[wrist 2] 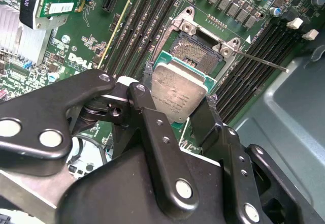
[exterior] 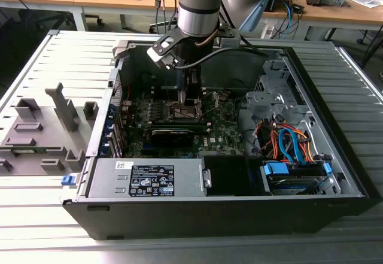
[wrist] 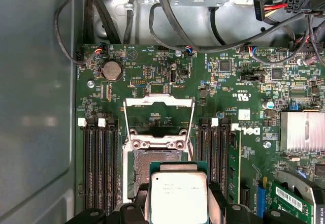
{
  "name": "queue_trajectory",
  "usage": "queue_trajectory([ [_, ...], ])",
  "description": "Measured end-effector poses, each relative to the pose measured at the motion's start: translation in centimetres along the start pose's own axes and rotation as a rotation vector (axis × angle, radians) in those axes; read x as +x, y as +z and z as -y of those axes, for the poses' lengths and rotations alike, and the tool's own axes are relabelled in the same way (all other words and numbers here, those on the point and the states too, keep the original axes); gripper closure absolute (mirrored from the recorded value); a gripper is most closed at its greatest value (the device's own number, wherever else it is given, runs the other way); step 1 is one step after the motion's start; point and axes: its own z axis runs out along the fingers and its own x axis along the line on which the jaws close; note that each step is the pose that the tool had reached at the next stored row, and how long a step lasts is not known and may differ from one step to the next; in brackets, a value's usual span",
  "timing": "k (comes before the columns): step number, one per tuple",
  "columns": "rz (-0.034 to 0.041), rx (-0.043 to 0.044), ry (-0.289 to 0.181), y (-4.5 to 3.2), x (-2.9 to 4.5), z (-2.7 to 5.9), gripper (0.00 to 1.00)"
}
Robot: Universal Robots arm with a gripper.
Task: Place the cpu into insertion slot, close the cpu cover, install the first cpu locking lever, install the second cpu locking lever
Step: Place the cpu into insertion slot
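Observation:
My gripper (wrist 2: 177,99) is shut on the cpu (wrist 2: 179,88), a silvery square chip with a green edge, clamped by two opposite sides between the black fingers (wrist 2: 207,116). The chip hangs tilted just above the insertion slot (wrist 2: 195,56), partly covering its dark contact field. In the first wrist view the cpu (wrist: 177,196) and gripper (wrist: 177,206) sit over the near half of the insertion slot (wrist: 152,159). The cpu cover (wrist: 160,100) stands swung open beyond the socket. A thin locking lever (wrist 2: 260,60) sticks out beside it. In the exterior view the gripper (exterior: 188,99) reaches down into the computer case.
Black memory slots (wrist: 99,163) flank the socket on both sides. A finned heatsink (wrist: 302,131) and a green card (wrist: 292,196) lie to one side. Loose black cables (wrist: 167,26) hang beyond the board. Case wall (exterior: 102,114), power supply (exterior: 149,179) and drive cage (exterior: 281,105) ring the board.

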Motion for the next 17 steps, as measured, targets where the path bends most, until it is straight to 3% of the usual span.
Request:
queue_trajectory([
  [11,-0.0001,-0.0001,0.0,0.15,0.02,0.0,0.46],
  [13,0.0001,0.0,-0.001,0.85,0.07,-0.02,0.46],
  [17,0.0,0.0,-0.001,0.91,0.07,-0.03,0.46],
])
